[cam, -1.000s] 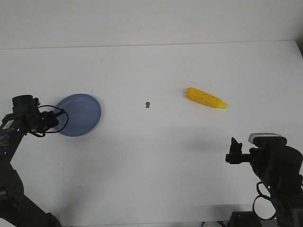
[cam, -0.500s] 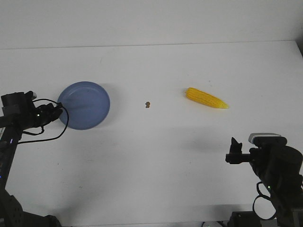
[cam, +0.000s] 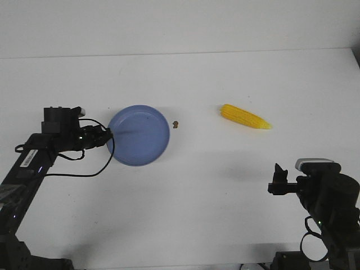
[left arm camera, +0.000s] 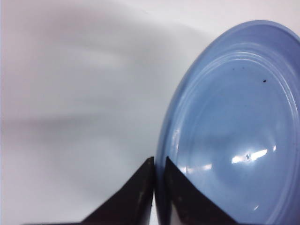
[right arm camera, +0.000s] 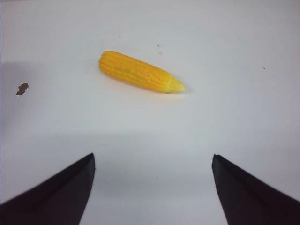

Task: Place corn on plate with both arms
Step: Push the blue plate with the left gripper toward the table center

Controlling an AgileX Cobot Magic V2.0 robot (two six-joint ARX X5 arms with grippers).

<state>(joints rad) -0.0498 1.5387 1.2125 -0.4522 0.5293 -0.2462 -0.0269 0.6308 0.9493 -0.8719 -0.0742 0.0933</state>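
The periwinkle-blue plate (cam: 139, 135) is held up left of the table's middle, and my left gripper (cam: 109, 135) is shut on its left rim. In the left wrist view the two black fingertips pinch the plate (left arm camera: 234, 126) edge at the left gripper (left arm camera: 159, 161). The yellow corn (cam: 244, 116) lies on the table right of centre, pointed end to the right. My right gripper (cam: 278, 177) hangs near the front right, open and empty. In the right wrist view the corn (right arm camera: 139, 71) lies well ahead of the right gripper (right arm camera: 152, 157).
A tiny brown speck (cam: 175, 124) lies on the white table between plate and corn, just off the plate's right rim, and shows as the speck (right arm camera: 22, 88) in the right wrist view. The table's far edge (cam: 180, 53) runs across the back.
My left arm has lifted the plate and carried it to the right, from the far left toward the middle, its grip still on the rim. The right arm and the corn have not moved.
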